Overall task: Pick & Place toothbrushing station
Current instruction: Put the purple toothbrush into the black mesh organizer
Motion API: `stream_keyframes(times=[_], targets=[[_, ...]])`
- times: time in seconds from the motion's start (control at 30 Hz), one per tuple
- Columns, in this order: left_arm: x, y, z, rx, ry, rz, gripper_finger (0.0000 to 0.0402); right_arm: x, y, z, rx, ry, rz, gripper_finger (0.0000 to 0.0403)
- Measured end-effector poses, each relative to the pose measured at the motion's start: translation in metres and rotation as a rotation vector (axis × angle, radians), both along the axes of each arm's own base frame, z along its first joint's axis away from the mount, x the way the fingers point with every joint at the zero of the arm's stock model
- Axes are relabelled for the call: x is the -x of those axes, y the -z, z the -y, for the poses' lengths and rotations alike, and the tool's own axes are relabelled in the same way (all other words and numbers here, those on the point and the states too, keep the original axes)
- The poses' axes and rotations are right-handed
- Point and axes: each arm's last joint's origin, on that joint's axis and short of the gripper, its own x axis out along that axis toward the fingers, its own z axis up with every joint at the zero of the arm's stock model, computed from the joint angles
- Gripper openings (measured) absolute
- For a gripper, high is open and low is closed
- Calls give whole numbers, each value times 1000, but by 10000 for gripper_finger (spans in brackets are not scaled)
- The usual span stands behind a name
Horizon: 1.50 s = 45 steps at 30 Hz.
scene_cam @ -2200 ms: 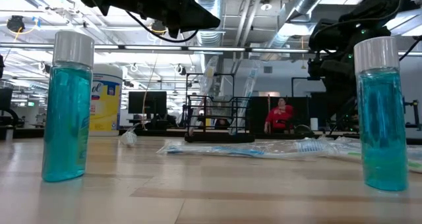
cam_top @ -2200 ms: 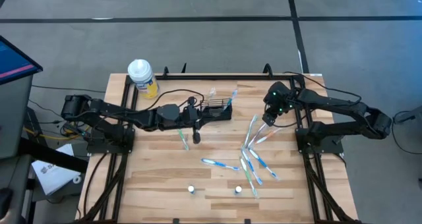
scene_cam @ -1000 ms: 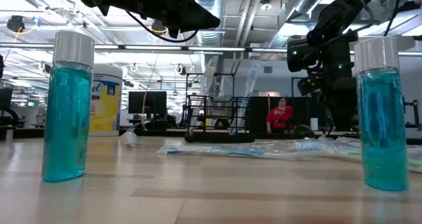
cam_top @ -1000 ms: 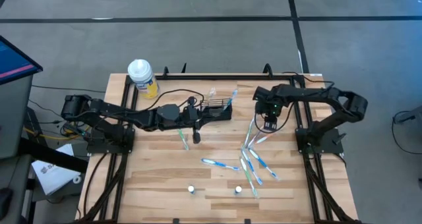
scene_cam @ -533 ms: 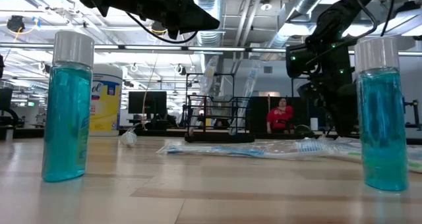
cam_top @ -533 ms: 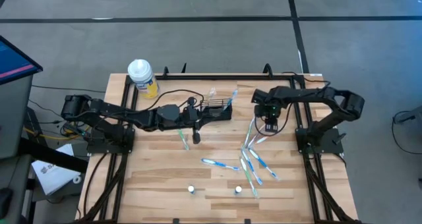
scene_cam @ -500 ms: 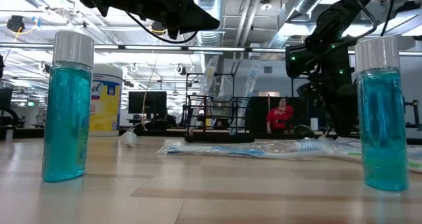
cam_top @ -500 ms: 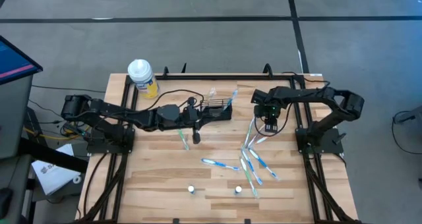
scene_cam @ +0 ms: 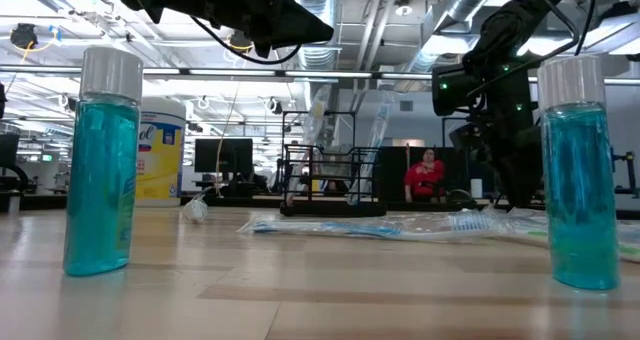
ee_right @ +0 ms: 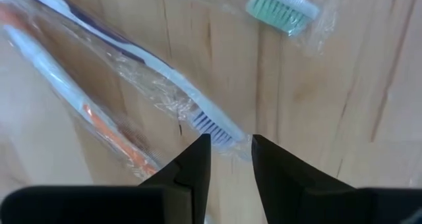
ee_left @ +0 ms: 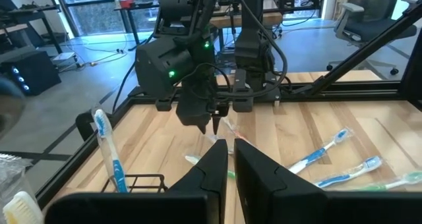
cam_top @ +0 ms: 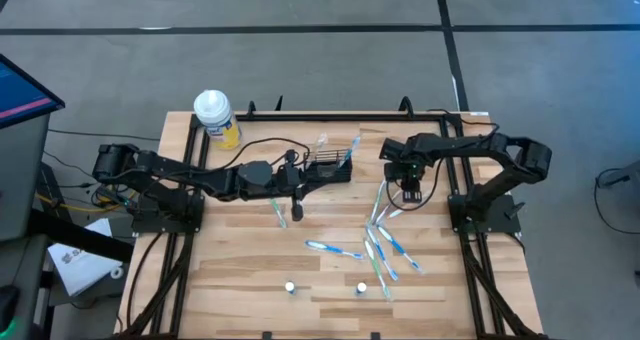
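Toothbrushing station sits far-centre on the table. Our right gripper, fingers narrowly parted, straddles a wrapped toothbrush head to pinch it; our left gripper, fingers together, waits beside the station.

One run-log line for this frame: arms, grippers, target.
left gripper: shut, beside mesh holder | right gripper: open, straddling wrapped toothbrush head | step: pick not yet made
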Motion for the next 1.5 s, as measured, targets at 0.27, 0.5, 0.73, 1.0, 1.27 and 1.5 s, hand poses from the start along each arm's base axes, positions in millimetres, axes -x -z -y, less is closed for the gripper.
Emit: stream_keyframes(times=[0.27, 0.5, 0.73, 1.0, 1.27, 1.5], targets=[[0, 0, 1, 0, 2, 0, 21, 3, 5, -2, -2, -2, -4, 102], [0, 0, 1, 0, 2, -3, 21, 9, 11, -6, 30, -2, -61, 92], [0, 0, 1, 0, 2, -4, 21, 7, 11, -8, 71, -36, -67, 10], [0, 0, 1, 0, 2, -3, 21, 7, 10, -9, 59, -17, -75, 1], [0, 0, 1, 0, 2, -3, 21, 0, -3, -15, 123, -40, -123, 0], [0, 0, 1, 0, 2, -3, 21, -19, -27, -26, 231, -94, -112, 0]])
